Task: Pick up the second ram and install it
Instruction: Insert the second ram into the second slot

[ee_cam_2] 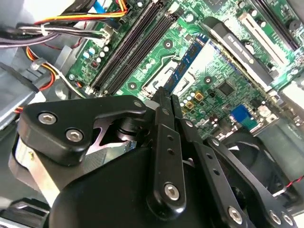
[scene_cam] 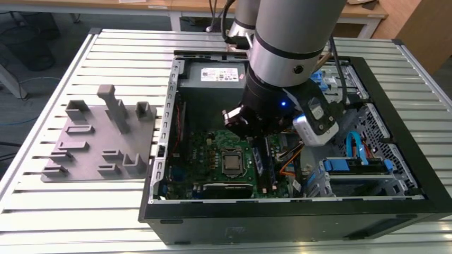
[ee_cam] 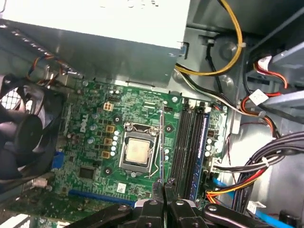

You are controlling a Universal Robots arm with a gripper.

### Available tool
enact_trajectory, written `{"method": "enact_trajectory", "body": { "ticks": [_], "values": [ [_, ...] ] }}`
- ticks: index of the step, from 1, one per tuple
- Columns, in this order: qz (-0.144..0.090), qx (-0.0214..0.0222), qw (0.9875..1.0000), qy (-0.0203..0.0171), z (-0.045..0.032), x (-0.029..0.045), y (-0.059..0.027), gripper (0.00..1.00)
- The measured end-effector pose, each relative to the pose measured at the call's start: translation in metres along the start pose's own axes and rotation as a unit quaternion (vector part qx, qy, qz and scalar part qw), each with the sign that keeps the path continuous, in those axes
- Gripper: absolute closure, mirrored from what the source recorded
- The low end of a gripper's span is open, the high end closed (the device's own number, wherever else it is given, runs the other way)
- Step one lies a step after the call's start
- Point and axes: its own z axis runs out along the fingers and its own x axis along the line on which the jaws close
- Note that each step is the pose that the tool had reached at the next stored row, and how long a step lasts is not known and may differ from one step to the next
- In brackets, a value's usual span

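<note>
Hanging over the green board (ee_cam: 90, 118), the second ram (ee_cam_2: 187, 61) is being held.
It is being squeezed tight by the gripper (ee_cam_2: 166, 95).

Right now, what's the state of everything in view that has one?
hand: shut on the second ram
second ram: held edge-on over the motherboard, not seated
computer case: open, side panel off
processor: exposed, no cooler

The second ram (ee_cam_2: 186, 64) is dark blue, the gripper (ee_cam_2: 167, 97) black, the motherboard (scene_cam: 208, 151) green; a grey tray (scene_cam: 84, 153) sits at the exterior view's left.
</note>
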Motion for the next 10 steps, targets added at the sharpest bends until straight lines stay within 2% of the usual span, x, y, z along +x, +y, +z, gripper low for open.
{"method": "enact_trajectory", "body": {
  "ticks": [10],
  "values": [
    [0.043, -0.0005, 0.9991, -0.0023, 0.0002, 0.0000, 0.0000, 0.87]
  ]
}}
